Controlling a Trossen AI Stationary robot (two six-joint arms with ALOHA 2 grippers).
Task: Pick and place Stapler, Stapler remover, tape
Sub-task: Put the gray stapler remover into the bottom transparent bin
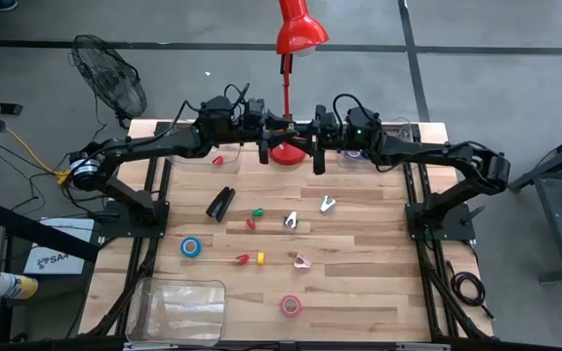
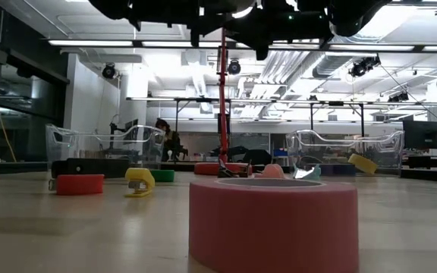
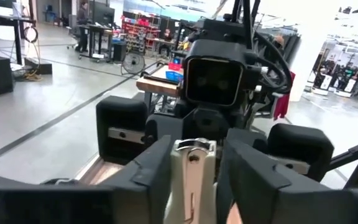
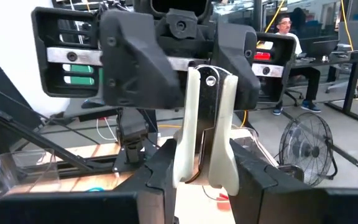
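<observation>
Left gripper [image 3: 194, 177] and right gripper [image 4: 207, 177] meet nose to nose in the air over the far middle of the table. Each is clamped on an end of the same white claw-shaped plastic staple remover [image 4: 207, 134], so I judge this to be a hand-over between the arms. The next move calls for one pincer to let go and back straight off without tugging the piece askew. The other must then carry it to a clear plastic bin [image 1: 185, 304], near left; which bin is meant I cannot tell. On the wooden table [image 1: 379, 292] I count one slim black stapler [image 1: 220, 202], lying left of centre. There are two ring-shaped tape rolls — a blue one [image 1: 191, 247] on the left and a pink one [image 1: 291, 305] nearest. Three loose claw removers are plain: two white [image 1: 327, 204] and one pink [image 1: 302, 260]. A few small red, green and yellow bits are too small to name.
</observation>
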